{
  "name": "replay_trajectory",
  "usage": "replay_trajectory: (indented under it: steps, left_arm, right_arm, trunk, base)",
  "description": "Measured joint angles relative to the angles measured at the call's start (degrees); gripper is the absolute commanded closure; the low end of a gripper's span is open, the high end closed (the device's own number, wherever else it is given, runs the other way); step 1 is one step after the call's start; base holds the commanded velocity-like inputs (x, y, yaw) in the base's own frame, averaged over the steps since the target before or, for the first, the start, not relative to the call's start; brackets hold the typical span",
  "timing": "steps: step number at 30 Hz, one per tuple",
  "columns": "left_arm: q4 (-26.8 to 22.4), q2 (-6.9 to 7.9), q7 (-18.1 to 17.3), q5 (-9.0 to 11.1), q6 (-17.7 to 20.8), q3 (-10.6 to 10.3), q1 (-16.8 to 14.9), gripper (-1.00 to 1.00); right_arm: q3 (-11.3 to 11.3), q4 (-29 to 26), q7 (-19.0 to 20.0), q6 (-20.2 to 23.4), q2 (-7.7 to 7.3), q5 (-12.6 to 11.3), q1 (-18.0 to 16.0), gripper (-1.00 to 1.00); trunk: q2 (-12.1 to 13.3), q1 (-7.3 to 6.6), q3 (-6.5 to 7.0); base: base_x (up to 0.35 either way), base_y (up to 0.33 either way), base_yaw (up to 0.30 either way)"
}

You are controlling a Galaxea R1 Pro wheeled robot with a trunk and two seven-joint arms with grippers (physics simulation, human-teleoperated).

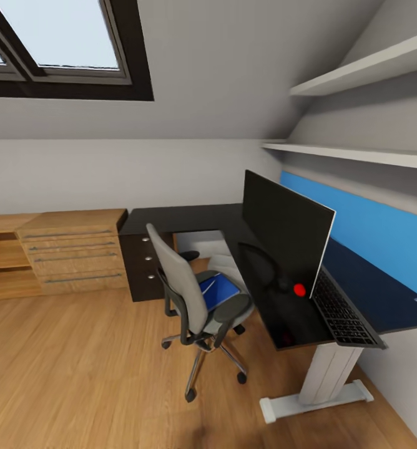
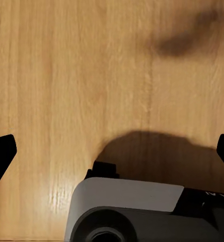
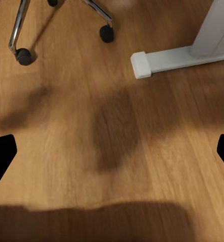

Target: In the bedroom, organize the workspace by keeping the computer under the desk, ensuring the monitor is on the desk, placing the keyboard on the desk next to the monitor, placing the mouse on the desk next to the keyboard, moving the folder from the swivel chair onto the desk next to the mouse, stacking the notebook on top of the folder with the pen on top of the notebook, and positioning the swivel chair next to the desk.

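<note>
Pointing down at the wooden floor [image 2: 66,75], both arms. Left claw [image 2: 112,151] spread wide, empty; right claw [image 3: 112,151] spread wide, empty, above floor near desk [image 1: 190,218] foot. Monitor [image 1: 286,231] and keyboard [image 1: 343,312] on desk. Notebook [image 1: 216,288] on chair [image 1: 196,293] seat, beside desk.

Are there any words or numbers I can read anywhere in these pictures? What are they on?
No words or numbers can be read anywhere.
Keyboard: its keys are too small and blurred to show any letters.
Monitor: the screen is black, with just a red dot at a lower corner, no label.
My base, below the left gripper: faint pale marks on it, too small to read.
</note>
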Motion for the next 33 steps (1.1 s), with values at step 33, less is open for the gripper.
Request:
replay_trajectory:
  steps: [33]
  left_arm:
    - [0.0,0.13,0.08,5.13,0.46,-0.05,0.0,-1.0]
  right_arm:
    - [-0.1,3.35,0.09,0.59,-0.45,-0.01,0.01,-1.0]
  trunk:
    - [-13.24,7.25,-7.46]
  base:
    - [0.0,0.0,0.052]
